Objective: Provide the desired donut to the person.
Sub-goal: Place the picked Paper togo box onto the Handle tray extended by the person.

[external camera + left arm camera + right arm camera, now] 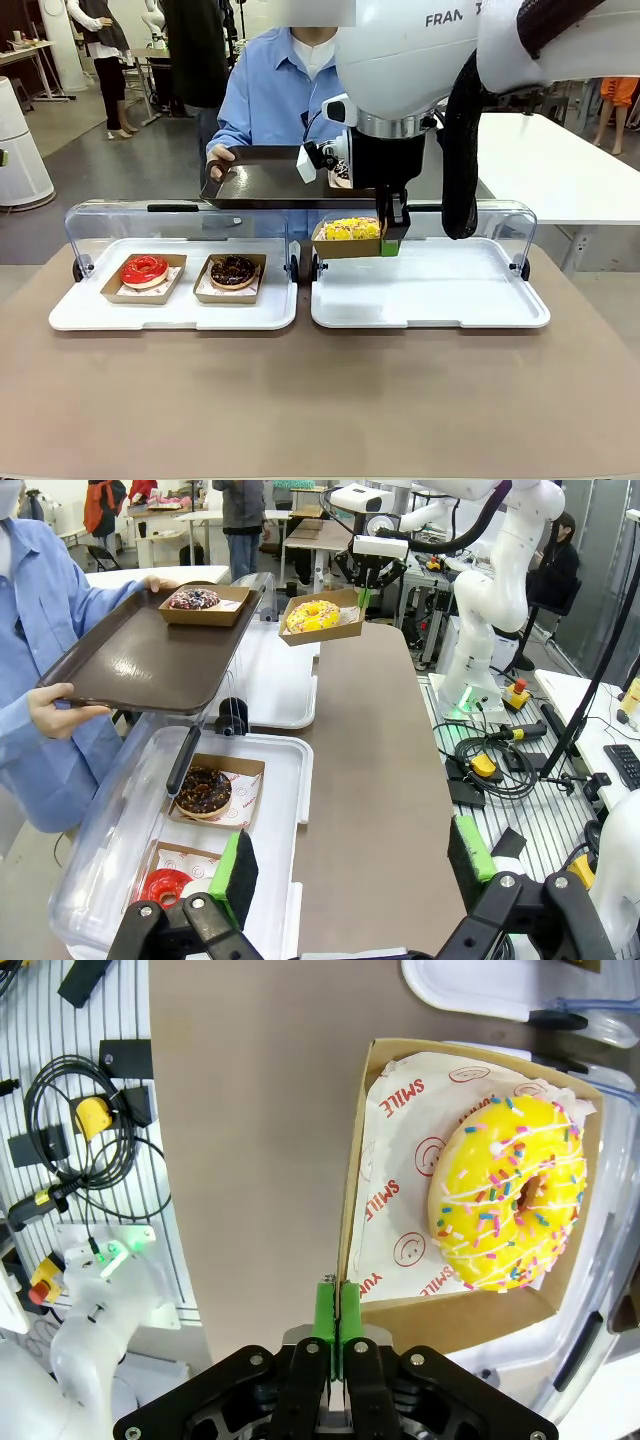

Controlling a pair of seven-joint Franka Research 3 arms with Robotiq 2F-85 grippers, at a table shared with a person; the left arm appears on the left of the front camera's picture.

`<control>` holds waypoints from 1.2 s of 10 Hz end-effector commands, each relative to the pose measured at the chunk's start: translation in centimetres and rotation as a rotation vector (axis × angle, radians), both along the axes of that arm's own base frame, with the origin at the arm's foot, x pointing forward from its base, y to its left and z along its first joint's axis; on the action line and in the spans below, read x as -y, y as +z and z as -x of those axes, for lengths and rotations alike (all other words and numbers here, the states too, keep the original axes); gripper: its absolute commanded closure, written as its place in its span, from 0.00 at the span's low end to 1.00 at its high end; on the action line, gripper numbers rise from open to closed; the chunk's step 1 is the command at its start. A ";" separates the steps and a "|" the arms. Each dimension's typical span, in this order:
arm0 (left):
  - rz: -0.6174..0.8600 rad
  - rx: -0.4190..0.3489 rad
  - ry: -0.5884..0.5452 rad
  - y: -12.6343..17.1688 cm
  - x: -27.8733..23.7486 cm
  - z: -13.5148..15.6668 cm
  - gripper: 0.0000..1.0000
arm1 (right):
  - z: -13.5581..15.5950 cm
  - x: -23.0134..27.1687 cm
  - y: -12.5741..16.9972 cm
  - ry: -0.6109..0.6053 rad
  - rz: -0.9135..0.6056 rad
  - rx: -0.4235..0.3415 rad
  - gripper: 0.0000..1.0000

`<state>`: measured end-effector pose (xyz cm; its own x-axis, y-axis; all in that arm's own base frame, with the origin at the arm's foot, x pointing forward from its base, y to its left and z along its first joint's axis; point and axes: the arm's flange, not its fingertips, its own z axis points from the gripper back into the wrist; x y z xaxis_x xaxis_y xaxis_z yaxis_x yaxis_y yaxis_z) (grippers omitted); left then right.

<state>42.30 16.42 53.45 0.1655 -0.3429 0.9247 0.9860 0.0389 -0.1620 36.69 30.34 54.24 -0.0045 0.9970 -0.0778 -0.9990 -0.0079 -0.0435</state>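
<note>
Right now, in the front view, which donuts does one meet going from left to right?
Red donut → chocolate donut → yellow donut, lifted in its box by the right gripper.

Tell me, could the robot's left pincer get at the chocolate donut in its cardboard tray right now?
Probably yes. The left pincer stands open and empty to the left of the white tray, the clear plastic lid is swung back, and nothing covers the chocolate donut in its cardboard tray.

Yellow donut [510, 1192], white drizzle, multicoloured sprinkles, centre right; white liner [400, 1210] printed red "SMILE"; brown table top, upper centre; white robot arm, lower left.
</note>
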 end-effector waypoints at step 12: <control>0.003 0.002 -0.003 0.2 -0.1 0.2 0.00 | -8.7 -10.8 7.6 0.182 -0.112 0.246 0.98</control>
